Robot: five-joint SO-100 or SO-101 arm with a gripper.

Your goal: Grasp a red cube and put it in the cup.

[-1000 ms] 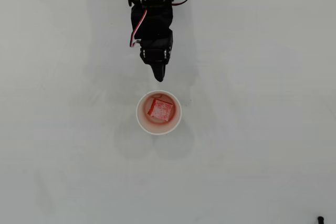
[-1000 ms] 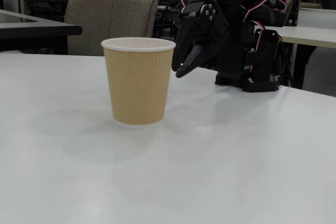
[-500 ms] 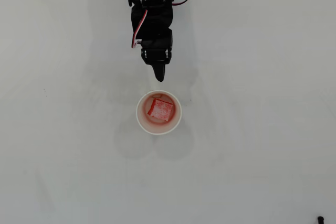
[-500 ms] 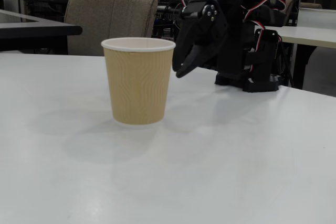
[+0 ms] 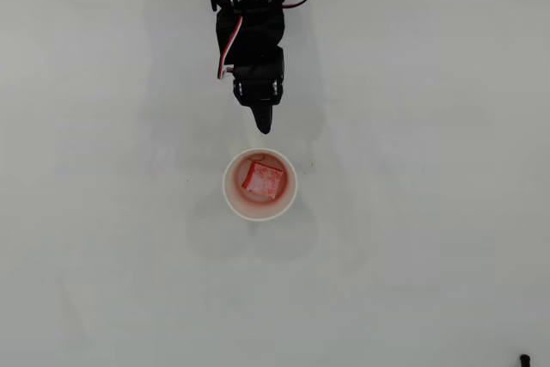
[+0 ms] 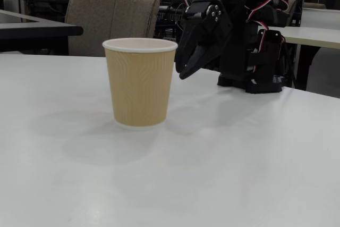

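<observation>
On my overhead view, item one is the white bench (image 5: pixel 103 212), bare across its left side. Item two, near the middle, is the cup (image 5: pixel 229 191), seen as a white ring with a cream inside, standing upright on the bench. Item three is the red cube (image 5: pixel 263 179), lying inside the cup on its bottom, tilted a little, its top face scuffed whitish. Item four, just above the cup in this view and apart from its rim, is the black arm, its fingers (image 5: pixel 264 125) tapering to a single point; I read them as pressed together with nothing between them. In the fixed view, going left to right: a padded chair (image 6: pixel 114 19) behind the bench (image 6: pixel 239 174); the cup (image 6: pixel 140 83), tan and ribbed outside with a white rim, its contents hidden from this side; then the fingers (image 6: pixel 184 75), angled downward beside the cup's upper right, clear of it, closed and empty; then the arm's base (image 6: pixel 260 62) with red and white wires, resting on the bench behind them.
</observation>
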